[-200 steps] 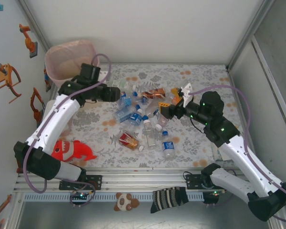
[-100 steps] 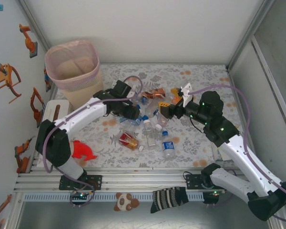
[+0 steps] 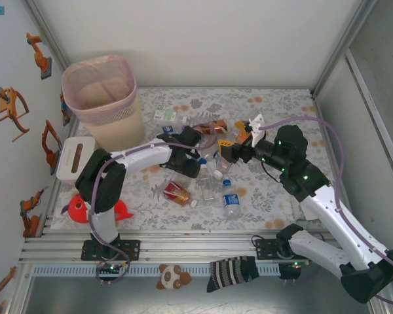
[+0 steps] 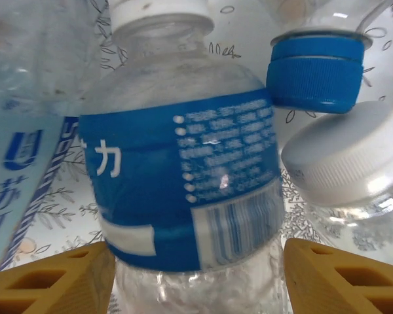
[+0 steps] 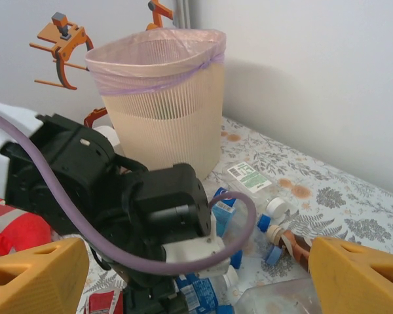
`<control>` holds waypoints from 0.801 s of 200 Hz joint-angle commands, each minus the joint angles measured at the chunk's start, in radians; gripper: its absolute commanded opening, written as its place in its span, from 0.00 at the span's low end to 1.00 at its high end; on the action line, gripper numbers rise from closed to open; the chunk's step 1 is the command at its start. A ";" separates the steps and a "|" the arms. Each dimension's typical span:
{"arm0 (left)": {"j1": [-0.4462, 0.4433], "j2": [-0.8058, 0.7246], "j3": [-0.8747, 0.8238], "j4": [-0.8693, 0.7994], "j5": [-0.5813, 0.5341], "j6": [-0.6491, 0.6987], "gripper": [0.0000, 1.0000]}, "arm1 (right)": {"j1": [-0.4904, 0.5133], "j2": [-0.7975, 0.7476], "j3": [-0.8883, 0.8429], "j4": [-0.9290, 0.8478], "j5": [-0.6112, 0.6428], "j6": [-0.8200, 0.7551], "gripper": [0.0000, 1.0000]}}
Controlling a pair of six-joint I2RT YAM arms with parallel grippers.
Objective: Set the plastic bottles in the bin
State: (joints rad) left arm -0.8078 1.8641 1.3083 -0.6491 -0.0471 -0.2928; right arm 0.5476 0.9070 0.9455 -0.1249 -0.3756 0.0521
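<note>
Left end effector [image 4: 196, 261] open astride bottom-cropped blue-label bottle [image 4: 177, 176]; right end effector [image 5: 196, 265] open.

Top view: bright, even, diffuse light from overhead. Low res, soft detail, slight haze on white walls. Arms throw faint short shadows on the floral-print counter [image 3: 281, 104].

Left wrist view: extreme close-up. The clear plastic bottle w/ blue label [image 4: 183, 190] is soft-focused, w/ small glare specks on the label. The white screw cap [image 4: 347, 157] is blurred.

Right wrist view: mid-ground fairly sharp. The round beige ribbed bin w/ pink bag [image 5: 164, 111] casts a soft shadow on the wall at its right. The yellow pincer fingers [image 5: 33, 278] are blurred in the bottom corners.
</note>
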 commanded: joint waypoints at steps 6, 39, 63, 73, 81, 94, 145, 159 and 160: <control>-0.010 0.027 0.005 -0.003 -0.048 0.006 0.67 | 0.005 -0.011 0.006 -0.008 -0.002 0.001 0.86; -0.011 0.040 0.001 0.008 -0.041 0.004 0.66 | 0.004 -0.021 0.001 -0.011 0.003 0.002 0.86; -0.013 0.043 0.003 0.012 -0.038 -0.001 0.67 | 0.004 -0.025 -0.001 -0.010 0.004 0.003 0.86; -0.013 0.046 0.005 0.011 -0.033 0.000 0.69 | 0.004 -0.024 -0.001 -0.008 0.004 0.004 0.86; -0.013 0.049 0.006 0.012 -0.032 -0.002 0.71 | 0.004 -0.024 -0.001 -0.009 0.003 0.006 0.86; -0.013 0.052 0.005 0.014 -0.027 -0.003 0.73 | 0.004 -0.024 -0.002 -0.007 0.002 0.009 0.86; -0.014 0.056 0.007 0.020 -0.022 -0.003 0.70 | 0.003 -0.025 -0.005 0.003 0.004 0.016 0.86; -0.013 0.049 0.005 0.021 -0.023 -0.003 0.69 | 0.004 -0.025 -0.007 0.006 0.004 0.019 0.86; -0.013 0.049 0.005 0.021 -0.023 -0.003 0.69 | 0.005 -0.025 -0.007 0.006 0.003 0.019 0.86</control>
State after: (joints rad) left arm -0.8177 1.9175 1.3083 -0.6228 -0.0704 -0.2928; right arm 0.5476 0.8970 0.9455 -0.1276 -0.3752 0.0559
